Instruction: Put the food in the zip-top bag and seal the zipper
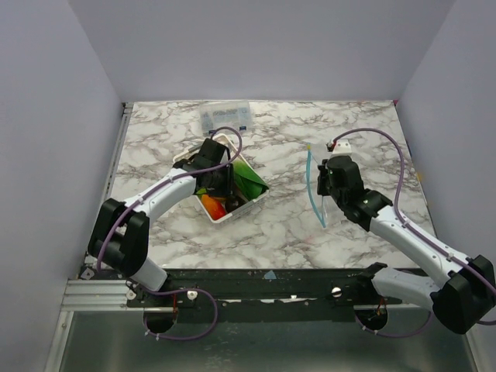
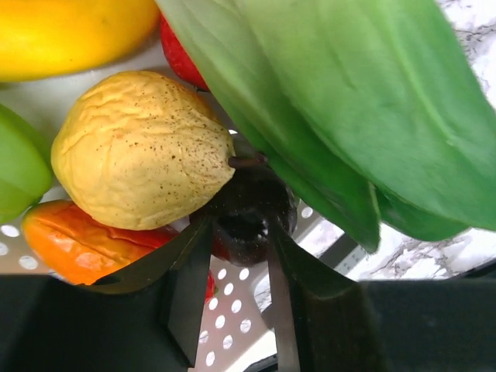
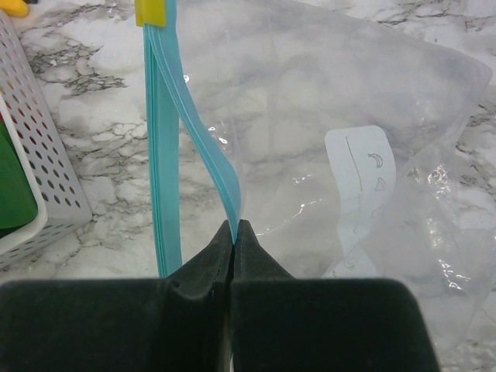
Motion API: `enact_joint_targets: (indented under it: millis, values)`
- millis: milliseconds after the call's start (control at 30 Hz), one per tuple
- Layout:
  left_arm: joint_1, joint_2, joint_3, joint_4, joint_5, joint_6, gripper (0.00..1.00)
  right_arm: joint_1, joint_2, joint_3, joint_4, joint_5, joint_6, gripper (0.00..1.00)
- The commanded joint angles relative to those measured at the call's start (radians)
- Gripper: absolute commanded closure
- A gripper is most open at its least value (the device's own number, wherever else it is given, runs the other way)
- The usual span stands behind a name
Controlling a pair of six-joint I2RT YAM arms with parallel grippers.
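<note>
While the white tray (image 1: 246,205) sits at about nine o'clock from the middle of the worktop (image 1: 279,225), the left hand (image 2: 242,232) is down inside it, narrowed onto a dark purple piece (image 2: 246,209), with a finger on each flank and, by the look of it, touching; the lemon (image 2: 143,147) lies against that piece at ten o'clock, an orange piece (image 2: 74,244) at eight o'clock, and broad green leaves (image 2: 349,101) overhang from one o'clock. I judge the purple piece light, hard and glossy, so liable to squirt out of a pinch; the grip wants to sit across its widest part, and a lift may drag the leaves or nudge the lemon. Over at three o'clock the zip-top bag (image 3: 364,155) lies flat, apart from the tray, with no food in it that I can see. The right hand (image 3: 234,232) is pinched fully closed on one lip of the zipper (image 3: 159,155), drawing it off the other lip so the mouth gapes a little, with a yellow tab (image 3: 155,12) at twelve o'clock. The film looks thin, limp and slippery; the stiffer blue strip is the sound place to hold
</note>
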Motion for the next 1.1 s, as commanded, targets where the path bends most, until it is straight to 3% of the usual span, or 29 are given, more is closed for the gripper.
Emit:
enact_joint_targets:
  millis: [0,167,633,967,1067]
  values:
    - [-0.005,0.035,-0.036,0.06,-0.042,-0.036,0.57,0.003,-0.025,-0.037,0.063,-0.017,-0.015,0.99]
    - [-0.006,0.063,-0.058,0.102,-0.049,-0.048,0.38,0.002,-0.037,-0.04,0.068,-0.033,-0.015,0.99]
    - [-0.018,0.122,-0.103,0.173,-0.017,-0.107,0.33,0.004,-0.048,-0.047,0.075,-0.049,-0.014,0.99]
    - [-0.018,-0.037,-0.169,0.188,-0.055,-0.09,0.74,0.004,-0.048,-0.032,0.057,-0.057,-0.009,0.99]
    - [-0.018,-0.113,-0.196,0.191,-0.058,-0.086,0.78,0.003,-0.048,-0.018,0.042,-0.057,-0.006,0.99]
